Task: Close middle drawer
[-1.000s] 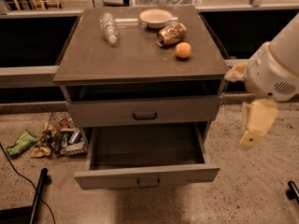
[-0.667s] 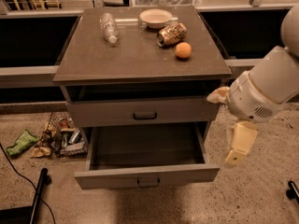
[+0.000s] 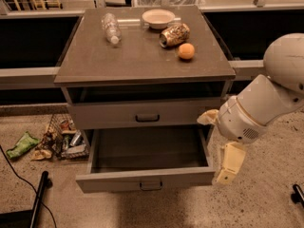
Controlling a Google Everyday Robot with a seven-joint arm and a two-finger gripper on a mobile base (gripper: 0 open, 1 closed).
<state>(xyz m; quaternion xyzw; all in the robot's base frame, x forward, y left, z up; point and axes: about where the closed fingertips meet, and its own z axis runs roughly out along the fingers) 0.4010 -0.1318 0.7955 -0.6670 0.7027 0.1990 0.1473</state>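
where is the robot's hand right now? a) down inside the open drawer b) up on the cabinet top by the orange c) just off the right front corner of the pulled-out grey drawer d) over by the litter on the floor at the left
c: the cream robot hand hangs beside the right front corner of the pulled-out flat-fronted grey middle drawer, outside it.

A flat grey-brown tabletop [image 3: 133, 61] is taken as the landmark. At its back edge, near the middle, a shallow round white bowl [image 3: 158, 18] is set. A clear plastic bottle [image 3: 110, 28] is laid on its side towards the tabletop's back left. A brown patterned metal can [image 3: 174, 34] is laid right of centre, and a round orange fruit [image 3: 186, 51] is placed just nearer the front. Below the tabletop's left edge, on the speckled floor [image 3: 266, 203], a small wire basket of litter [image 3: 64, 137] and a crumpled green wrapper [image 3: 21, 145] are seen.
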